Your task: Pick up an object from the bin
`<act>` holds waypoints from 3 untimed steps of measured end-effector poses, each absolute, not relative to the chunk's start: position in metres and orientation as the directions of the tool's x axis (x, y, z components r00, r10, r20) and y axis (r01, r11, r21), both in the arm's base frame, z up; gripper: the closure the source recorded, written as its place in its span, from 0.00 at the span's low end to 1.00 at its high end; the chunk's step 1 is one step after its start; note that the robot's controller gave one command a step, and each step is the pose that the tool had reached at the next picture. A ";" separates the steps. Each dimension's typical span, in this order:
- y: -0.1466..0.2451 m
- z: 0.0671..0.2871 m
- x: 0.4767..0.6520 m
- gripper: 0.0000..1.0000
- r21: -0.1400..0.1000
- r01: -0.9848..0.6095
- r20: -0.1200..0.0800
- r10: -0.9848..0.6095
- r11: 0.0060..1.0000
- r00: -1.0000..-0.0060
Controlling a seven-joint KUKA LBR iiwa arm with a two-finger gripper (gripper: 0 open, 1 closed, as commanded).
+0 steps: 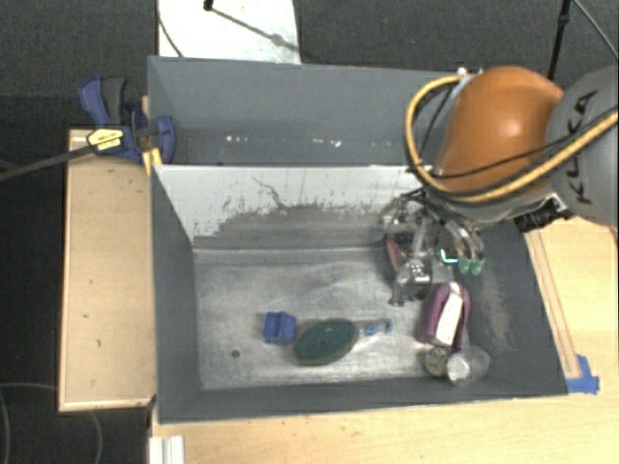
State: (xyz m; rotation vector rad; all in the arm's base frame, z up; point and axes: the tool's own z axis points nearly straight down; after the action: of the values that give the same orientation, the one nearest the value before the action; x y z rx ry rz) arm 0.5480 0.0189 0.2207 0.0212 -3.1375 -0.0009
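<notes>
Claw (415, 276) is down inside the bin (242, 259), right side of the floor, close to where the floor meets the sloped back wall. Open or closed: can't tell, the mechanism is a clutter of metal and dark parts from this angle. Nothing visibly gripped. Orange cover (498, 124) on the wrist sits right above it, with yellow and black cables (418, 124) looped around the cover, and the arm comes in from the right. Nearest item is a purple-and-white pack (443, 314), elongated, tilted slightly, lying just beside the claw on its lower right, toward the front right corner. Can't tell whether the claw touches it. Just in front of the pack, against the front edge of the floor, are two small round metallic pieces (455, 364), side by side and touching or nearly so. The other items are well apart from the claw, front centre of the floor: a dark green oval object (324, 341) lying flat, a small blue block (279, 328) just to its left, and a tiny blue piece (376, 329) just to its right, between the oval and the claw. The floor around them is scuffed grey metal.
</notes>
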 end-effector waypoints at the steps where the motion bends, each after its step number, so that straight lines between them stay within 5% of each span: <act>1: 0.050 0.099 0.515 0.00 0.002 -0.236 0.005 -0.236 0.972 -0.972; 2: 0.090 0.077 0.497 0.00 0.002 -0.160 0.002 -0.160 0.987 -0.987; 3: 0.088 0.078 0.498 1.00 0.001 -0.156 -0.001 -0.156 0.988 -0.988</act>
State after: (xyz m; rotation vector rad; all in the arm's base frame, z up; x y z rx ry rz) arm 0.4979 0.0880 0.0782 0.2460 -3.1327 -0.0017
